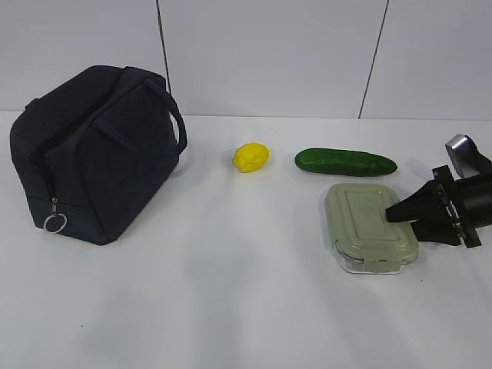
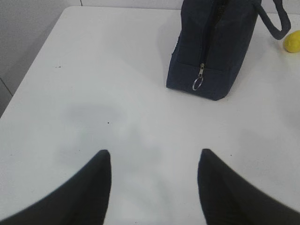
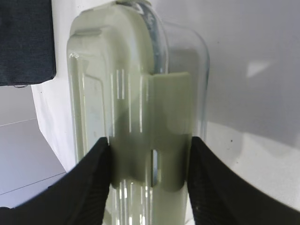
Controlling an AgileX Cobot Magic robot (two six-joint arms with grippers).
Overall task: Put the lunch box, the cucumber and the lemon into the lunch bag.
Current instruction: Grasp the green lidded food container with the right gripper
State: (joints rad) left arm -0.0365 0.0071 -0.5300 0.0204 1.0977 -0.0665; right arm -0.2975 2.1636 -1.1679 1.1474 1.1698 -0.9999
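The lunch box (image 1: pixel 369 227), clear with a pale green lid, lies flat at the right of the table. My right gripper (image 1: pixel 396 214) reaches in from the right, turned on its side. In the right wrist view its two fingers press on the lunch box (image 3: pixel 136 108) from lid and base at the clip, so the right gripper (image 3: pixel 150 145) is shut on it. The cucumber (image 1: pixel 346 162) lies just behind the box, and the yellow lemon (image 1: pixel 251 157) sits left of it. The navy lunch bag (image 1: pixel 100 154) stands at the far left. My left gripper (image 2: pixel 154 157) hangs open over bare table, short of the bag (image 2: pixel 215 47).
The bag's zipper ends in a silver ring pull (image 1: pixel 54 223) on the end facing the left gripper, the ring pull (image 2: pixel 197 84) hanging low. White wall panels stand behind the table. The lemon (image 2: pixel 293 42) shows at the left wrist view's right edge.
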